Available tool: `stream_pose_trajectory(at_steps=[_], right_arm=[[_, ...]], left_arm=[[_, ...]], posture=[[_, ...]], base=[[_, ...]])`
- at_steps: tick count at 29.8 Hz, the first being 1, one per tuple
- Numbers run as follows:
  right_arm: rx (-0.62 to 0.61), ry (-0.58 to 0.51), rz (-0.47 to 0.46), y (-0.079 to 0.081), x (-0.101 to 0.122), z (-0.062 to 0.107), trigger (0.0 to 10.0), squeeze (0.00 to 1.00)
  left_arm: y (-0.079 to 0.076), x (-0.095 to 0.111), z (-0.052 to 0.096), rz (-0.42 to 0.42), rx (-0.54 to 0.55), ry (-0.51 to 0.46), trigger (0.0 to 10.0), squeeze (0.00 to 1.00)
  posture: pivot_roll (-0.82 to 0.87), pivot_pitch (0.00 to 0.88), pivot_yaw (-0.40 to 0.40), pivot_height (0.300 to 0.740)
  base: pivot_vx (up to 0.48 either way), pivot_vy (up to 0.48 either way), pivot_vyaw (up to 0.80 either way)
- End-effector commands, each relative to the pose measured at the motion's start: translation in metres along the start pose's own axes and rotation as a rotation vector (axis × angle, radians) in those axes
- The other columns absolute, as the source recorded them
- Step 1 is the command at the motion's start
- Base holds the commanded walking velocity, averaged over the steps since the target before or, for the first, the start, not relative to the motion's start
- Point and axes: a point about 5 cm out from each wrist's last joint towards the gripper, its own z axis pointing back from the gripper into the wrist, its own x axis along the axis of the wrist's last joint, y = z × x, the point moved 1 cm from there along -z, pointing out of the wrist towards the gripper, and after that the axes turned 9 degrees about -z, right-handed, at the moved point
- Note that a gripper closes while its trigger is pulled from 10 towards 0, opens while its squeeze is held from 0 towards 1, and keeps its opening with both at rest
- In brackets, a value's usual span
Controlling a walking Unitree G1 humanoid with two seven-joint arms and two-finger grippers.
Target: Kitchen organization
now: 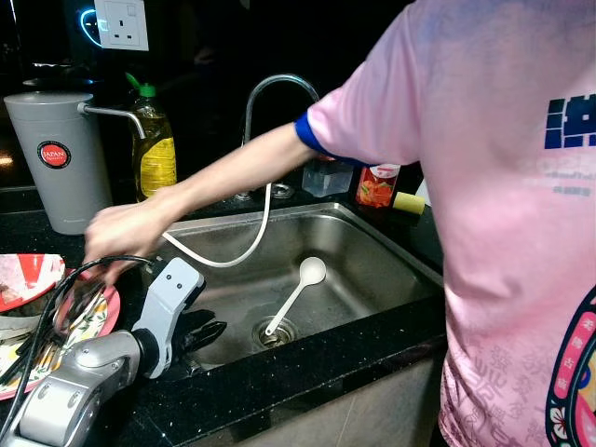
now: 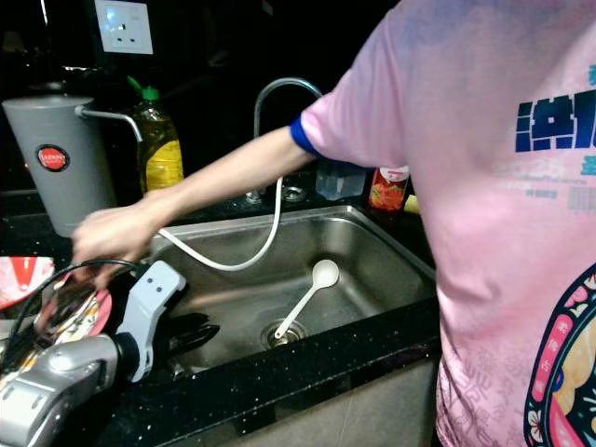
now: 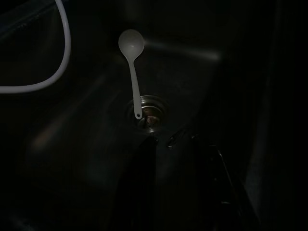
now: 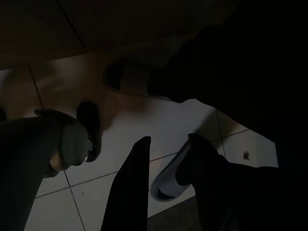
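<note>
The white spoon (image 1: 300,290) lies loose in the steel sink (image 1: 372,244), bowl up the slope and handle tip resting at the drain (image 1: 276,331), which is likely where it slid to on the basin's fall. My left tool (image 1: 207,332) hangs over the sink's near-left edge with its 2 black fingers parted and empty, pointed down toward the drain; in the left wrist view the spoon (image 3: 132,62) sits straight ahead of the fingertips but well short of contact, so I judge this as a lined-up approach rather than a grasp. A white hose (image 1: 244,244) loops from the faucet (image 1: 276,93) into the basin beside the spoon and could snag my reach if I go in wide. A person in a pink shirt (image 1: 503,214) stands to my right and stretches a hand (image 1: 121,233) across the sink to the stack of red-patterned plates (image 1: 37,307) on the black tabletop (image 1: 317,358), just above my left arm, so I would hold back until that arm is out of my path. Behind stand a grey water filter (image 1: 58,158) and a yellow soap bottle (image 1: 155,144). My right tool (image 4: 166,163) hangs idle over the tiled floor, fingers apart and holding nothing.
</note>
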Motion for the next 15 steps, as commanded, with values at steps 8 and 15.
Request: stream_pose_trajectory(at_steps=[8,15], right_arm=[[-0.005,0.019,-0.005,0.001,-0.006,0.001,10.0,0.00],[-0.004,0.038,-0.011,0.002,-0.015,0.003,10.0,0.00]], left_arm=[[-0.001,-0.005,-0.003,0.013,-0.015,0.019,10.0,0.00],[-0.003,-0.006,-0.001,0.019,-0.021,0.021,10.0,0.00]], posture=[[-0.04,0.000,-0.081,0.740],[-0.03,0.000,-0.084,0.740]], base=[[0.000,0.000,0.00],[0.000,0.000,0.00]])
